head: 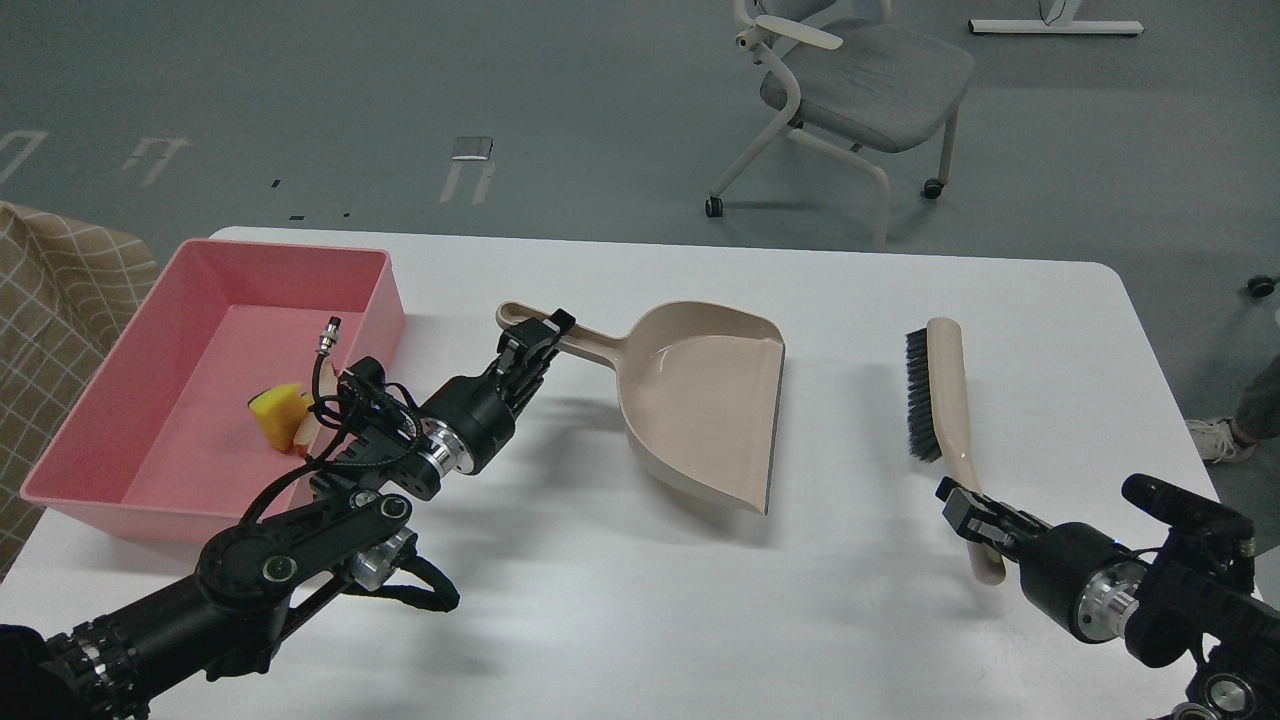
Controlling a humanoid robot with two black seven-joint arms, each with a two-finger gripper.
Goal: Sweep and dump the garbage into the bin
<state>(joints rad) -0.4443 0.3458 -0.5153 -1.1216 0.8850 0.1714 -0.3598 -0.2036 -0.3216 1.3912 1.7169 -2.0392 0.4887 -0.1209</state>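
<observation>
While the left gripper [533, 345] sits at the beige dustpan [700, 400] handle, its fingers lie around the handle's end, and they clench it. The garbage lies well to the left of those jaws, inside the pink bin [120, 400]: the yellow chunk [277, 412] rests on the bin floor with the bread slice [303, 435] touching it, partly hidden by the arm. The right gripper [968, 510] has its fingers at the brush [945, 400] handle's near end; its grip is likewise closed. Both tools are held over the white table [640, 600].
</observation>
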